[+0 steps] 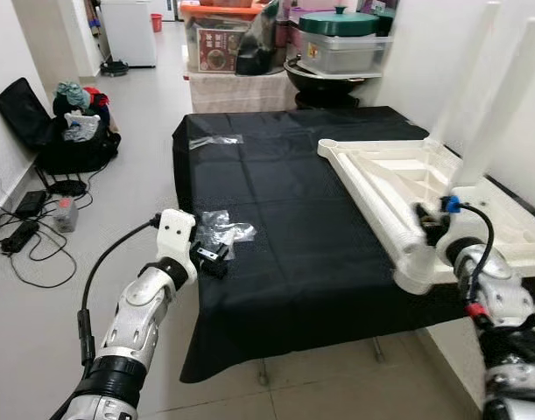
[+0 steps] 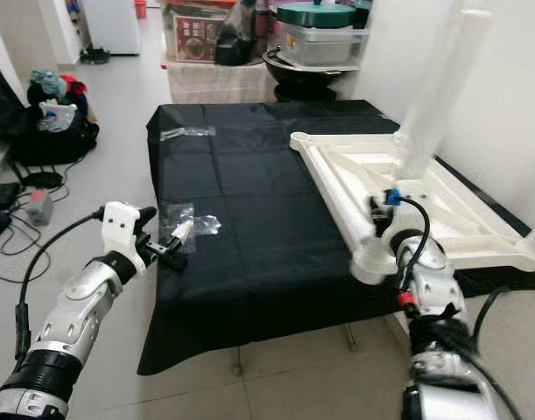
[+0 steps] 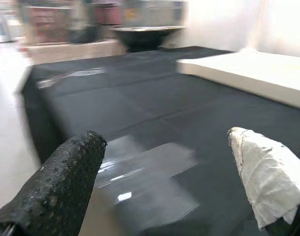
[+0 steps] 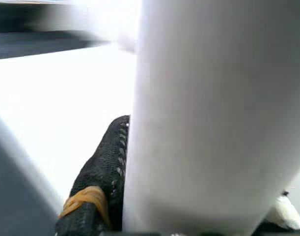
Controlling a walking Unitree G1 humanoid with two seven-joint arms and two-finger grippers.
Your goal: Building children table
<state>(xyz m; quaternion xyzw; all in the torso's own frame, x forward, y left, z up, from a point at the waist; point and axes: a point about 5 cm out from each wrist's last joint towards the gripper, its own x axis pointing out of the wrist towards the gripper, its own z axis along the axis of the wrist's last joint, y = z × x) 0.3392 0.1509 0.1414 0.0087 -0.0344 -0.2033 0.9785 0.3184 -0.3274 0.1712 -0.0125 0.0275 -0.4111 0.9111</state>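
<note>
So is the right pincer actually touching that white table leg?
Touching. The right wrist view shows a black finger pressed against the white leg.

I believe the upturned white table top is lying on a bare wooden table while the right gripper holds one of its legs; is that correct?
Not quite. The upturned white table top lies on a table covered with a black cloth, not on bare wood, as the left eye view shows. The rest stands: in the right wrist view the right gripper is shut on a white leg.
</note>
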